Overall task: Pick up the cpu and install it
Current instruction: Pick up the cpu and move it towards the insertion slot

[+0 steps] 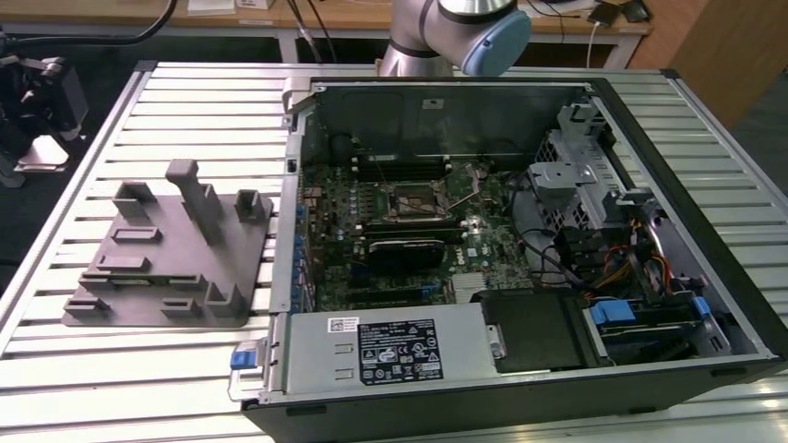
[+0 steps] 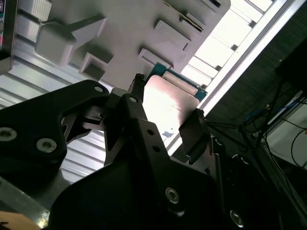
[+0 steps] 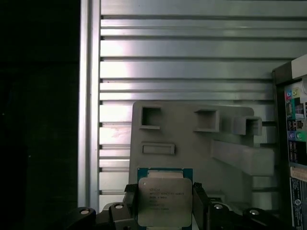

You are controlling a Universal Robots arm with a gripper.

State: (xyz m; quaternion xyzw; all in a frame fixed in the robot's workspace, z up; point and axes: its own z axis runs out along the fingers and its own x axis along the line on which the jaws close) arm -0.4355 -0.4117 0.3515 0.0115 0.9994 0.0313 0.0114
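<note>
Gripping the cpu (image 3: 164,200) right now: your gripper (image 3: 165,213) has its two black fingers (image 3: 199,207) closed in on opposite edges of the chip, jaws no wider than the chip itself. In the first wrist view you see the silvery top plate facing the camera. The green rim shows at the edge away from the gripper body, and the chip sits square between the fingers.

The second wrist view gives you the same hold from beside the gripper body. The chip's face glares bright, there is one finger on each side, and the green edge is at the far end.

The chip touches only the fingers. Behind it in both wrist views you have the grey fixture plate (image 3: 192,139) with its raised blocks and pockets, lying on the slatted worktop (image 3: 182,57). The chip hangs well above the level of that plate.

Arm pose, from the exterior view: the grey arm link (image 1: 412,41) and blue-capped joint (image 1: 496,41) sit at the far edge of the worktop, behind the open PC case (image 1: 689,231). The case lies on its side with the motherboard exposed and the dark socket frame (image 1: 411,201) mid-board. The fixture plate lies just beside the case, on the exterior view's left.
</note>
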